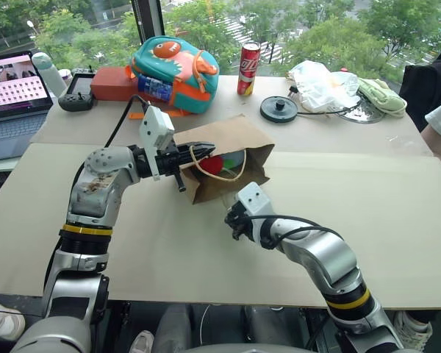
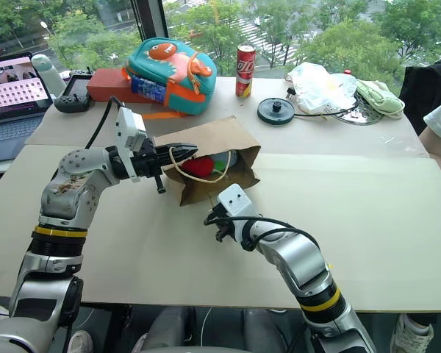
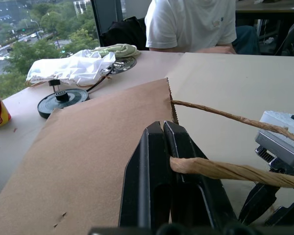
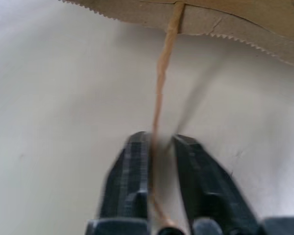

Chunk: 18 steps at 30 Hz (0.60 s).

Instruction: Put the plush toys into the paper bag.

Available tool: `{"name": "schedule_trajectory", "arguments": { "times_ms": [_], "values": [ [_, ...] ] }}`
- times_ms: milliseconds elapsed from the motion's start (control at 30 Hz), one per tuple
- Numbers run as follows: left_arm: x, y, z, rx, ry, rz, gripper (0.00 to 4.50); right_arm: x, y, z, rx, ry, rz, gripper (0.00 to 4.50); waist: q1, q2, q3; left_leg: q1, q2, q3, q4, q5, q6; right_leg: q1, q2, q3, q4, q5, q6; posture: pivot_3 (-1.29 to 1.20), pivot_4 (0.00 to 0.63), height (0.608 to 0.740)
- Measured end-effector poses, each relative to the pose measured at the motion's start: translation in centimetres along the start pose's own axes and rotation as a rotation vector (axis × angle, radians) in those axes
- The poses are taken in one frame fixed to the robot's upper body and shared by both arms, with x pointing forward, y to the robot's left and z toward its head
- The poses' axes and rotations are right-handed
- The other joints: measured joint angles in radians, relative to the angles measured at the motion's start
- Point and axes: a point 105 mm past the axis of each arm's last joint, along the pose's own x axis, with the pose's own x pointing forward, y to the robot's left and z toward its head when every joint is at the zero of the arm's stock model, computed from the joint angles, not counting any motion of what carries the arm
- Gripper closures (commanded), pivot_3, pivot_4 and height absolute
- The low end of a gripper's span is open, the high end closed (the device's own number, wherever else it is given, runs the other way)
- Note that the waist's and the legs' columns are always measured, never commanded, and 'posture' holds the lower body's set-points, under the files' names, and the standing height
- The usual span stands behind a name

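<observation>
The brown paper bag (image 1: 231, 136) lies on its side mid-table, its mouth facing me. Inside the mouth sits the red chili plush toy (image 1: 214, 165) with green leaves, and a pale bluish bit (image 2: 235, 156) shows behind it. My left gripper (image 1: 206, 149) is at the top of the mouth, shut on the upper twine handle (image 3: 225, 171), which comes out from between its fingers. My right gripper (image 1: 234, 224) rests low on the table just in front of the bag. It is closing on the lower twine handle (image 4: 162, 88), which runs up to the bag's serrated edge.
A teal-and-orange backpack (image 1: 175, 73), a red can (image 1: 248, 68), a black disc (image 1: 279, 109) and a white plastic bag (image 1: 320, 84) stand along the table's far side. A laptop (image 1: 15, 92) and a controller (image 1: 77, 94) are far left. A person in white (image 3: 191, 24) sits at the right.
</observation>
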Motion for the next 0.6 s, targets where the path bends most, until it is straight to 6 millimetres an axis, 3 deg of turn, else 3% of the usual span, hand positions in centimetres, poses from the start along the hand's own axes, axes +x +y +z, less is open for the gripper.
{"name": "schedule_trajectory", "arguments": {
  "times_ms": [333,433,600],
  "values": [
    [0.1,0.1,0.1,0.001,-0.004,0.001,4.5,-0.5,-0.7,0.9,0.012,-0.055,-0.016,4.48,0.0,0.0,0.0,0.0,0.0,0.0,0.0,0.0,0.0,0.0,0.0,0.0,0.0,0.0,0.0,0.0,0.15,0.728],
    [0.4,0.0,0.2,-0.009,-0.021,0.002,4.5,-2.2,-1.7,2.4,-0.017,-0.129,-0.03,4.48,0.003,0.0,0.0,0.0,0.0,0.0,0.0,0.0,0.0,0.0,0.0,0.0,-0.001,0.0,0.0,0.0,0.15,0.728],
    [0.9,0.5,1.1,-0.088,-0.1,0.049,4.5,-5.7,-3.2,6.5,-0.091,-0.31,-0.052,4.48,0.003,0.0,0.0,0.0,0.0,-0.001,0.0,0.0,0.0,0.0,0.0,0.0,-0.001,0.0,0.0,0.0,0.15,0.728]
  ]
}}
